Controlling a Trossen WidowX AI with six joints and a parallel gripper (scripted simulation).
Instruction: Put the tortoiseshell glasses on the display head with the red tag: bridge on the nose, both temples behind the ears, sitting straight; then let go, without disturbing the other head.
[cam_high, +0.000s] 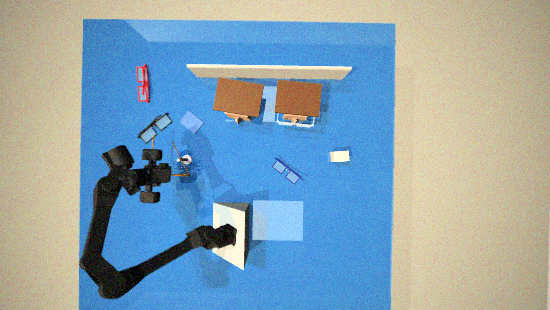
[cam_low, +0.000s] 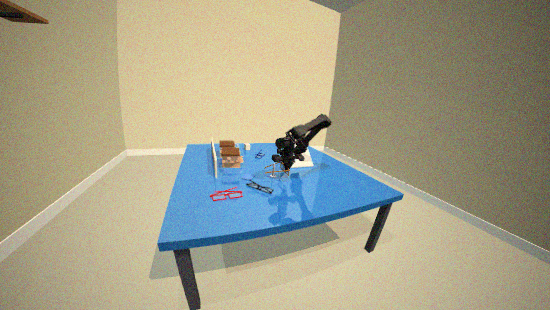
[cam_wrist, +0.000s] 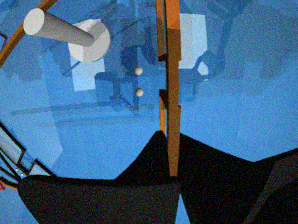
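The tortoiseshell glasses (cam_high: 181, 175) (cam_low: 268, 172) (cam_wrist: 172, 75) show as thin orange-brown bars. My gripper (cam_low: 288, 168) (cam_wrist: 164, 137) is shut on them, above the left side of the table. Their front is seen edge-on in the wrist view, with a temple crossing the upper left corner. Two brown-topped display heads stand side by side, a left head (cam_high: 239, 97) and a right head (cam_high: 298, 97), noses toward the arm's side. White-framed glasses (cam_high: 296, 125) are at the right head's face; the left head shows none. No red tag can be made out.
A white post on a round base (cam_high: 186, 159) (cam_wrist: 95, 47) stands below the held glasses. Black glasses (cam_high: 155, 128) (cam_low: 259, 187) and red glasses (cam_high: 143, 84) (cam_low: 226, 194) lie left. Blue glasses (cam_high: 286, 171) and a white block (cam_high: 340, 156) lie right. A pale board (cam_high: 270, 72) stands behind the heads.
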